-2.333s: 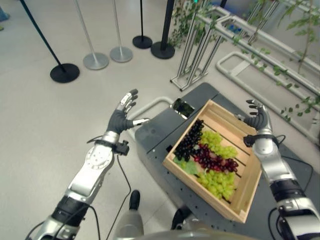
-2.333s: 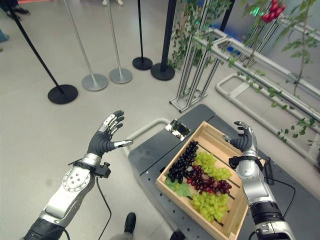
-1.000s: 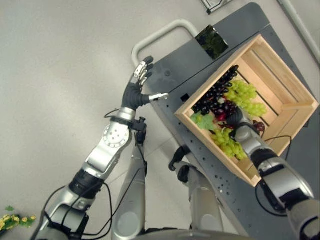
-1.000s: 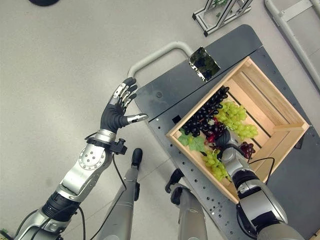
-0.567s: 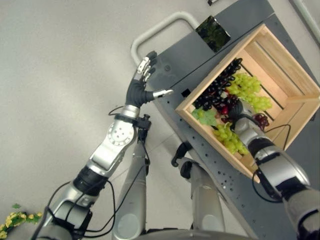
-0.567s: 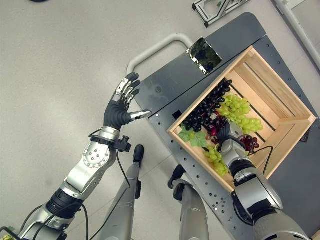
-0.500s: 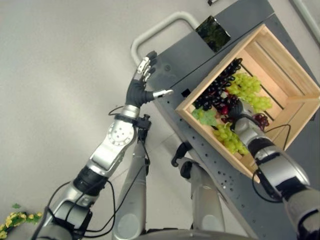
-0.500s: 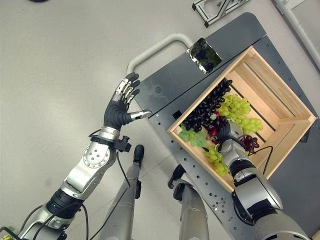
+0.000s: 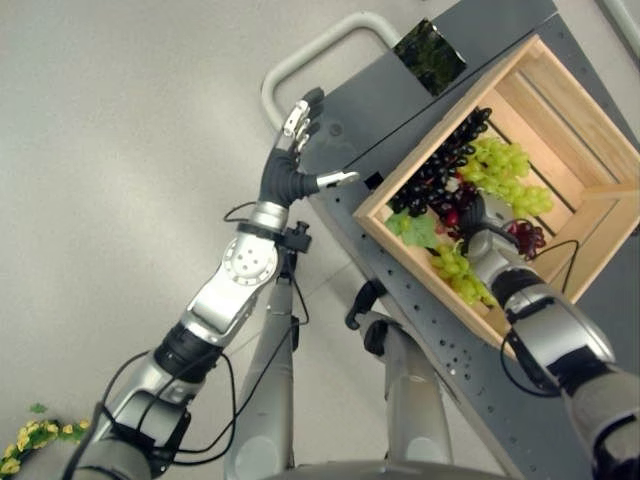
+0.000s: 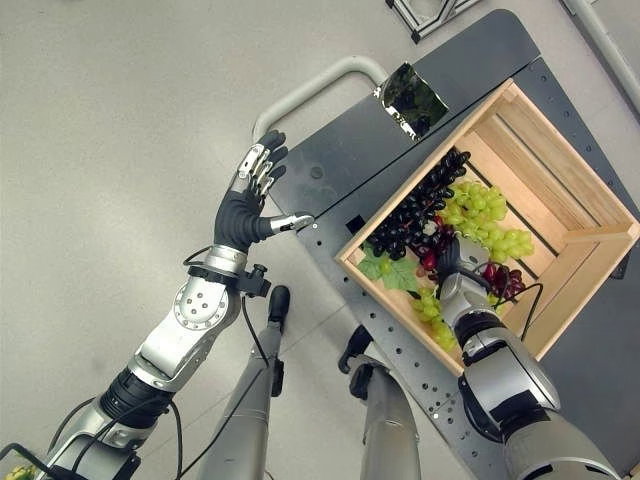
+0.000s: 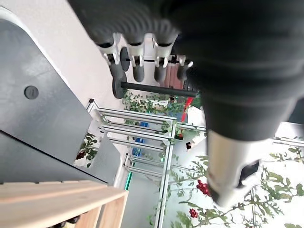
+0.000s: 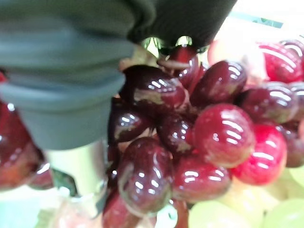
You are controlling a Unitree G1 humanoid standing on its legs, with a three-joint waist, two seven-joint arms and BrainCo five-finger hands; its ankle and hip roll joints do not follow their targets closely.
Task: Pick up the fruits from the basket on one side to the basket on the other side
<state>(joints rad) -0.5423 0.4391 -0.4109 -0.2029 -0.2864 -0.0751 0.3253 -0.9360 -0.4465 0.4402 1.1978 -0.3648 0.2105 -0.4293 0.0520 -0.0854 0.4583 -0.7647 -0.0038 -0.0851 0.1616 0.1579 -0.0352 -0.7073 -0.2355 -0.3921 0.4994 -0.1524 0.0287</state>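
- Red grapes: soft, fragile, loosely clustered; best taken at the stem.
- Right hand: buried among them in crate; finger state cannot be told.
- Left hand: spread, idle, left of desk.

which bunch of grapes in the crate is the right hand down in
The red grapes in the middle of the wooden crate; the right hand is sunk among them, with black and green bunches around.

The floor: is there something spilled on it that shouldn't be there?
No. A small sprig of yellow flowers with leaves lies on the grey floor, far from the wooden crate on the dark cart, where the grapes sit. The right robot hand is among those; the left robot hand is open.
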